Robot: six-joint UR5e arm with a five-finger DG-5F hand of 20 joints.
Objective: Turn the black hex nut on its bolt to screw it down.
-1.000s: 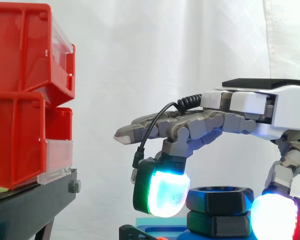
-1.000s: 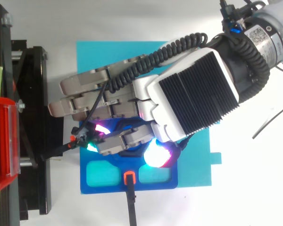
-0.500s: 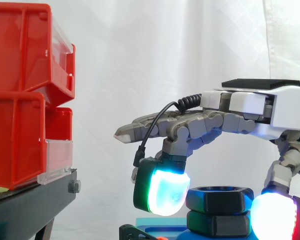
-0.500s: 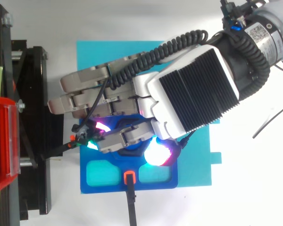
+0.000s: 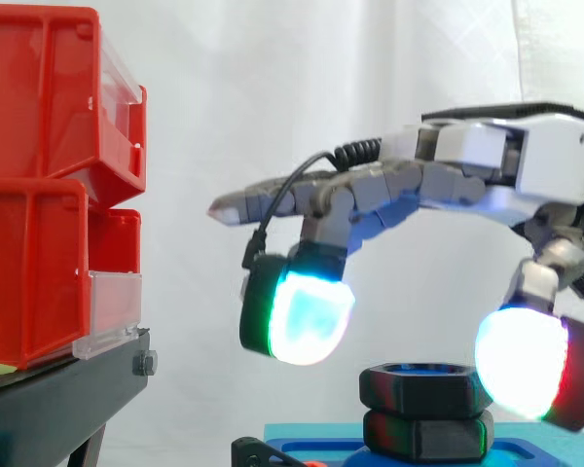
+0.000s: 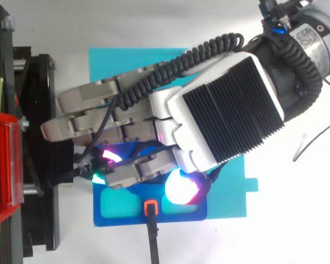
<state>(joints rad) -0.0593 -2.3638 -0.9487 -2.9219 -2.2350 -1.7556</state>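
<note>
While the hand (image 5: 526,165) hovers spread above the black hex nut (image 5: 426,387), bolt thread hidden, blue base (image 6: 115,221) cut off.

The black hex nut (image 5: 426,388) sits level and upright, its round bore open at the top. It rests directly on a second black hexagonal piece (image 5: 426,434) of matching width. The stack stands on a blue base (image 5: 311,449), right of centre.

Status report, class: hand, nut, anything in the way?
Hand open, above nut. Fingers either side, not touching. Nothing between them.
</note>
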